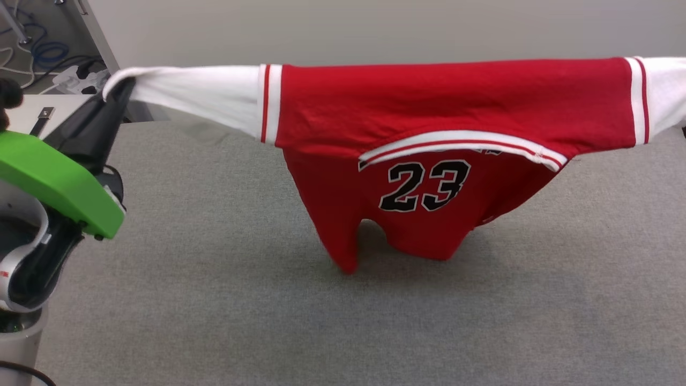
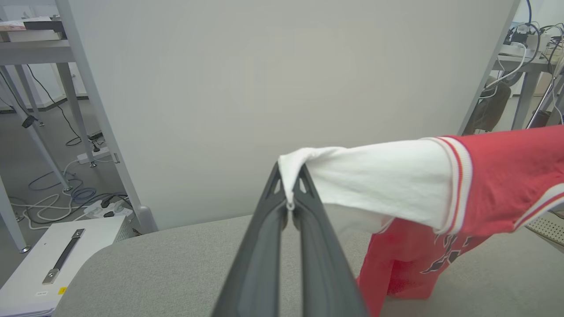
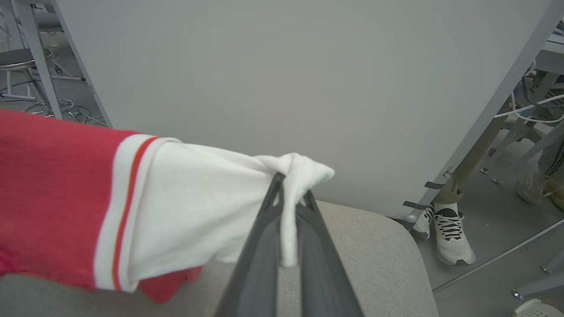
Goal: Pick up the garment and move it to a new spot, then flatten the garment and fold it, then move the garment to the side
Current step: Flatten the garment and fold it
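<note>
The garment [image 1: 429, 107], a red jersey with white short sleeves and a black "23", hangs stretched wide above the grey table [image 1: 214, 300]. Its lower hem touches the tabletop. My left gripper [image 1: 122, 88] is shut on the tip of the white sleeve at the upper left of the head view; in the left wrist view my left gripper [image 2: 290, 182] pinches that sleeve of the garment [image 2: 387, 180]. In the right wrist view my right gripper [image 3: 291, 189] is shut on the other white sleeve of the garment [image 3: 185, 207].
A pale partition wall [image 1: 375, 32] stands right behind the table. A white box with a handle [image 2: 66, 255] and cables lie on the floor past the table's left corner. A person's white shoe [image 3: 449, 237] stands beside the table's right corner.
</note>
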Robot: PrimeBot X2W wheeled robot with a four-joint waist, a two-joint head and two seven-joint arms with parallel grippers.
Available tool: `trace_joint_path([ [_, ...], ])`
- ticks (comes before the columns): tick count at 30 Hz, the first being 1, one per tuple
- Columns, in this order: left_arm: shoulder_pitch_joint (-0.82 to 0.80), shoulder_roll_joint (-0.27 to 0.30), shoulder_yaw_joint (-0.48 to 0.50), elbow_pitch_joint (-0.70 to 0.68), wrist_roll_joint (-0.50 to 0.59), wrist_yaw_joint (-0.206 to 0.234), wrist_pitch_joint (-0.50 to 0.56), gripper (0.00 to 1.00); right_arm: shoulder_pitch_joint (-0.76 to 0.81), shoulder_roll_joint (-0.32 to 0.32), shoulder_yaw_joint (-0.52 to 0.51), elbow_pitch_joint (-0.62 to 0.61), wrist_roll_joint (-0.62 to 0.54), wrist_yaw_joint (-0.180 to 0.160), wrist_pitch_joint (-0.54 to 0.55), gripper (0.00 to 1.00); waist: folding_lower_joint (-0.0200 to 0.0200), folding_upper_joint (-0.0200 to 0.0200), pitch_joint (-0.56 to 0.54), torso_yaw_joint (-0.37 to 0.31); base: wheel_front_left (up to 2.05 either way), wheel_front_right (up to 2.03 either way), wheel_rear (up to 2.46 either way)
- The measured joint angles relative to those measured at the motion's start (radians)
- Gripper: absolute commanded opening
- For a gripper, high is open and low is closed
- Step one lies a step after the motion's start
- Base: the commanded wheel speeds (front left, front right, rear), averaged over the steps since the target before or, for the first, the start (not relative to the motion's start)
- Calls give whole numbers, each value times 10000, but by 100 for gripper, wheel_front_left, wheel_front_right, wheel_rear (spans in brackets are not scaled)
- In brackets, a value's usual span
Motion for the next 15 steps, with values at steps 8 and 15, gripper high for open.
trace_joint_path([
  [8,-1069,12,207,167,86,-17,-401,0,-1271,-94,414,589,-138,4,-692,0,0,0,320,-92,0,0,0],
  [15,-2687,36,217,941,199,-270,-667,0,-2924,-119,993,1338,-506,8,-1323,0,0,0,1052,-170,0,0,0],
])
